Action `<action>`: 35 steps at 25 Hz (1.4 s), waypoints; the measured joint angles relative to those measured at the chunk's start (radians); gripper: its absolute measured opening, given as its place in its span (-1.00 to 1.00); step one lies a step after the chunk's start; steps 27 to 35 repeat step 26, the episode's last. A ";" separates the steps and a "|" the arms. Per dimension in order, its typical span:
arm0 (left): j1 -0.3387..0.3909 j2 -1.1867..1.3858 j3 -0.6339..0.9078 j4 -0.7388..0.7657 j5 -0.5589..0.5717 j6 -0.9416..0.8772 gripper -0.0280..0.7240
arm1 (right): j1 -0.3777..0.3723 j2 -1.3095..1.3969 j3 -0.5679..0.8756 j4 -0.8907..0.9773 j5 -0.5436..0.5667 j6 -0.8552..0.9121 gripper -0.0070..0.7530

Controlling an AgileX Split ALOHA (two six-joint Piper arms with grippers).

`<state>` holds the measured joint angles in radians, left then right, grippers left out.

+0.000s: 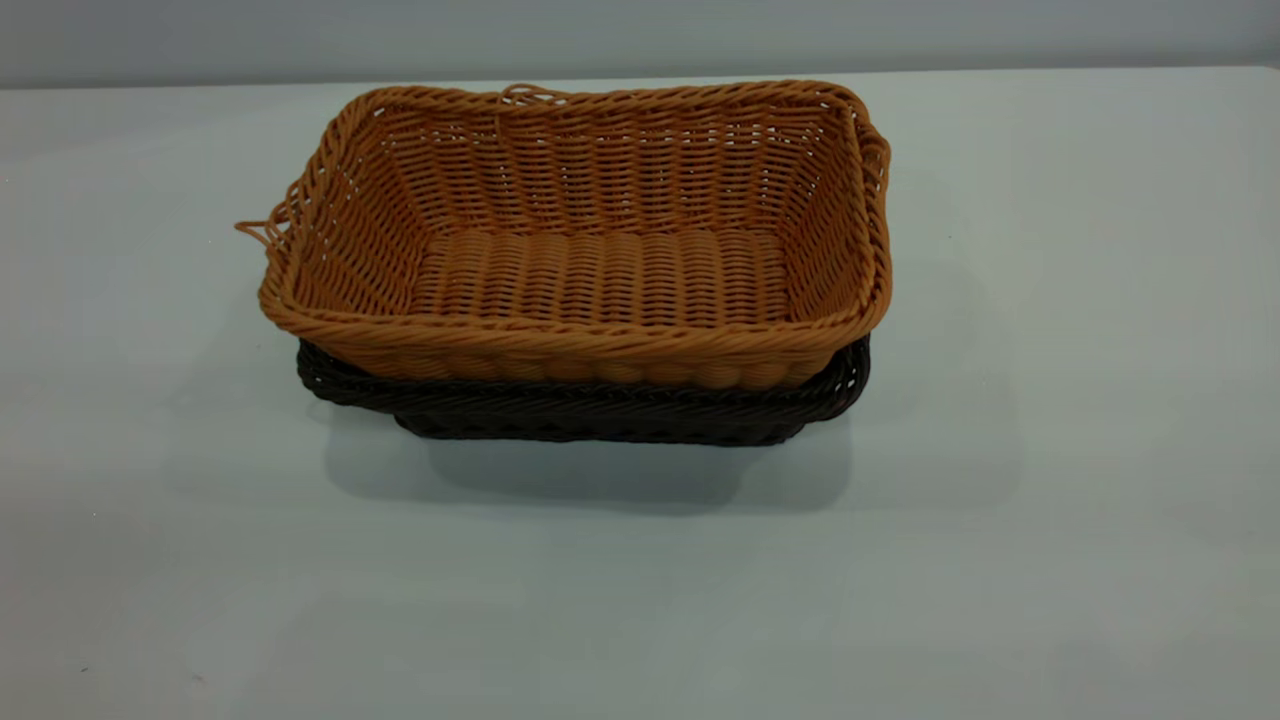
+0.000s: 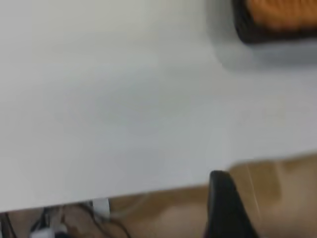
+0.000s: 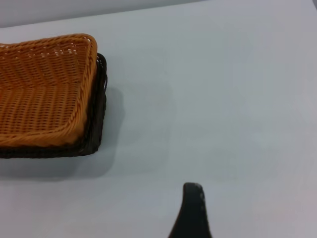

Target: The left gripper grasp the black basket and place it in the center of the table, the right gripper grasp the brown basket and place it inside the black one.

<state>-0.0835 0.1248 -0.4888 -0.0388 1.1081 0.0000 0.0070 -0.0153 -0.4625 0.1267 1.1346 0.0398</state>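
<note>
The brown basket [image 1: 590, 240] sits nested inside the black basket [image 1: 600, 405] in the middle of the table [image 1: 1050, 400], and only the black rim and base show beneath it. Neither gripper appears in the exterior view. In the right wrist view the stacked brown basket [image 3: 44, 94] and black basket [image 3: 96, 119] lie well away from the right gripper, of which one finger [image 3: 192, 208] shows alone over bare table. In the left wrist view one finger [image 2: 225, 203] of the left gripper shows past the table edge, far from the black basket [image 2: 247, 32] and brown basket [image 2: 282, 12].
The table edge [image 2: 148, 191] runs across the left wrist view, with brown floor and cables [image 2: 54, 225] beyond it. A grey wall [image 1: 640, 35] stands behind the table.
</note>
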 joint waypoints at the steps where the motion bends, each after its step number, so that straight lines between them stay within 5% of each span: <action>1: 0.025 -0.037 0.000 0.000 0.001 0.000 0.10 | 0.000 0.000 0.000 0.000 0.000 0.000 0.43; 7: 0.091 -0.144 0.000 -0.005 0.014 0.000 0.10 | 0.000 0.000 0.000 0.001 0.000 0.000 0.42; 35: 0.091 -0.144 0.000 -0.005 0.014 0.000 0.10 | 0.000 0.000 0.000 0.001 -0.001 0.000 0.41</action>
